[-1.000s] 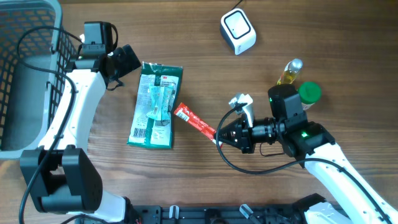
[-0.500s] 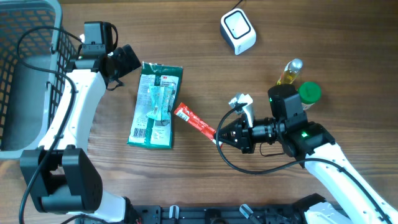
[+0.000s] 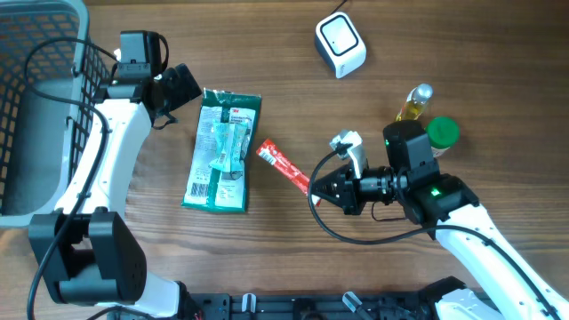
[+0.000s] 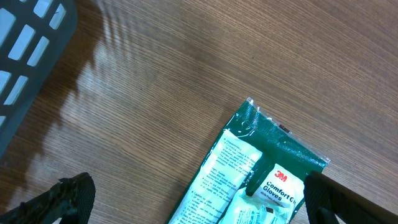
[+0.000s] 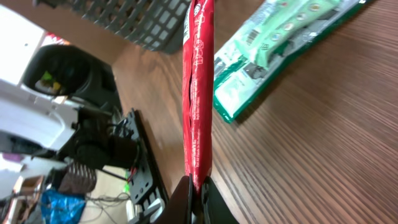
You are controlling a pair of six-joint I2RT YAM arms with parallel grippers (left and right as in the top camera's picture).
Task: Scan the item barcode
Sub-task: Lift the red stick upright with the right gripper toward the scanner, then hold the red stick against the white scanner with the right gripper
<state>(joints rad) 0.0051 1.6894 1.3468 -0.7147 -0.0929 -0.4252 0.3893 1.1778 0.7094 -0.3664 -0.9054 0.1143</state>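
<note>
Red, glossy and flat, the stick sachet (image 5: 198, 93) is pinched by one end in the pressed-together jaws of my right gripper (image 5: 196, 186). It juts straight out over the wood-grain table (image 3: 293, 98), near the crinkly green glove pack (image 3: 222, 151). That arm is held well above the table, wrist level, pointing left. My left gripper (image 3: 178, 86) hangs spread wide over the pack's top corner.

White shells and black joints clad the left arm (image 3: 116, 151) and right arm (image 3: 484, 244); a black cable (image 3: 356, 240) loops around the front of the right gripper (image 3: 314, 192), beside a green light (image 3: 436, 190).
</note>
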